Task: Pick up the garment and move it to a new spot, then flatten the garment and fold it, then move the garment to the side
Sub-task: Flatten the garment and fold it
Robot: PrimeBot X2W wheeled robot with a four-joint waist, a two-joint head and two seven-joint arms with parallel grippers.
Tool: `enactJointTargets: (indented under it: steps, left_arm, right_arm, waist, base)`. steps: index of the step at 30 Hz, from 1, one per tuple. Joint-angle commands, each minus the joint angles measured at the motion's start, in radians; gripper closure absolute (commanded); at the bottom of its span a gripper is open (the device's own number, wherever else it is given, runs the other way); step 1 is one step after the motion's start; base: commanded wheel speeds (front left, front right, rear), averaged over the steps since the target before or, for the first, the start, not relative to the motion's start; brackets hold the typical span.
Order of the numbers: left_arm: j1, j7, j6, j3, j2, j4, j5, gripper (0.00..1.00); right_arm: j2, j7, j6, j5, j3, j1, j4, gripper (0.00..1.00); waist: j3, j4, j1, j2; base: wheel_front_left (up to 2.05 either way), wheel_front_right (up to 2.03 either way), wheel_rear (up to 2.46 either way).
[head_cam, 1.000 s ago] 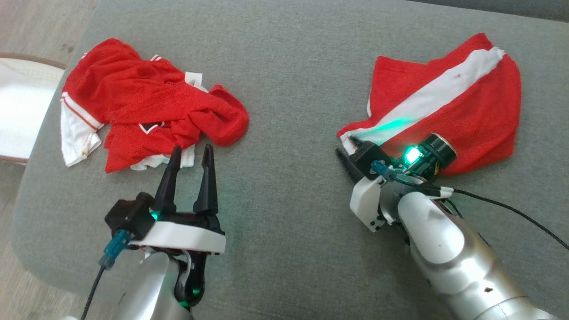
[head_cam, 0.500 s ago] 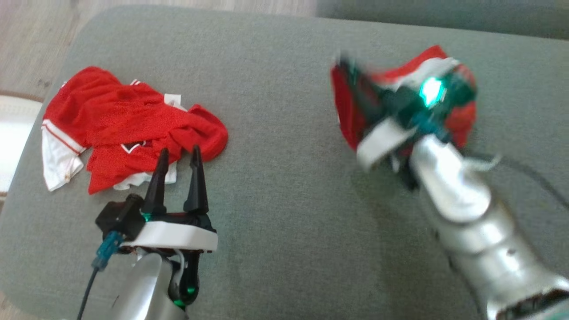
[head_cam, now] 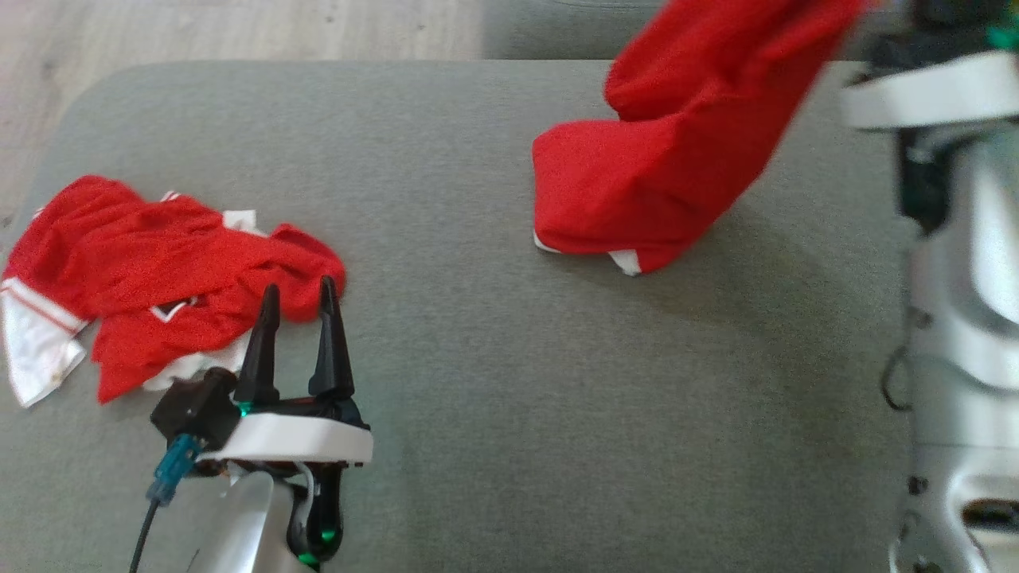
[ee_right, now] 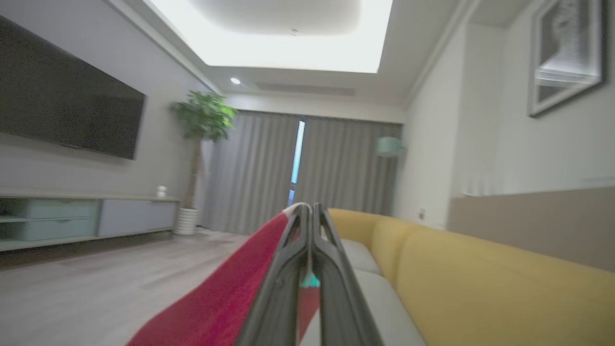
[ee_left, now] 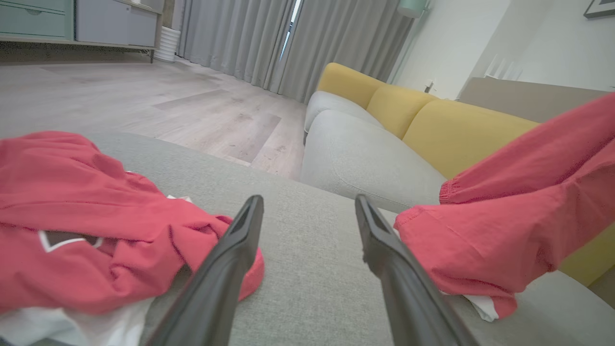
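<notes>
Head view, garment: plain red cloth with a sliver of white at its lowest hem. It hangs slanting from the upper right down to the grey cushion, where its low end rests.
Head view, right arm: pale and blurred at the right edge. The garment's top runs up beside its wrist.
Head view, left gripper: fingers spread wide, holding nothing, with the tips at the edge of a crumpled red-and-white shirt. The garment is well apart, to its right and farther off.
Left wrist view, garment: two bunched red folds with gathered hems and a white scrap beneath, just beside the right finger and not touching it.
Left wrist view, left gripper: wide open over bare cushion, with the shirt by the left finger.
Right wrist view, right gripper: fingers pressed together, pinching the garment at their tips, where a white edge shows.
Right wrist view, garment: a red band falling from the tips along the fingers' left side to the bottom edge.
</notes>
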Motion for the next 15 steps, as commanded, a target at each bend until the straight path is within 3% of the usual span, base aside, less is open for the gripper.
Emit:
enactJointTargets:
  steps: [1, 4, 5, 6, 9, 15]
  left_arm:
    - [-0.017, -0.008, 0.002, 0.033, 0.007, -0.035, -0.001, 0.0]
    - [-0.02, -0.008, -0.002, 0.028, 0.007, -0.036, -0.002, 0.0]
    - [-0.022, -0.008, -0.003, 0.027, 0.007, -0.036, 0.0, 0.0]
    - [-0.024, -0.008, -0.004, 0.025, 0.007, -0.035, 0.001, 0.0]
    - [-0.031, -0.008, -0.007, 0.022, 0.007, -0.029, 0.007, 0.0]
    - [-0.038, -0.008, -0.011, 0.025, 0.007, -0.022, 0.014, 0.0]
  right_arm:
    - [0.009, 0.006, -0.001, -0.033, -0.072, 0.015, -0.012, 1.0]
    - [0.001, 0.069, -0.001, -0.087, -0.238, 0.059, 0.037, 1.0]
    - [0.001, 0.087, -0.001, -0.106, -0.289, 0.07, 0.047, 0.84]
    - [0.003, 0.092, -0.001, -0.122, -0.336, 0.079, 0.052, 0.0]
    - [0.009, 0.112, -0.001, -0.18, -0.399, 0.118, 0.079, 0.0]
    - [0.016, 0.057, -0.001, -0.209, -0.382, 0.168, 0.075, 0.0]
  waist:
    - [0.008, -0.031, 0.0001, 0.0]
    - [0.018, -0.059, 0.0001, 0.0]
    - [0.021, -0.067, 0.0001, 0.0]
    - [0.024, -0.075, 0.0001, 0.0]
    - [0.028, -0.096, 0.0001, 0.0]
    - [0.026, -0.122, 0.0001, 0.0]
  base:
    - [0.0, 0.0, 0.0]
    - [0.0, 0.0, 0.0]
    - [0.0, 0.0, 0.0]
    - [0.0, 0.0, 0.0]
    - [0.0, 0.0, 0.0]
    - [0.0, 0.0, 0.0]
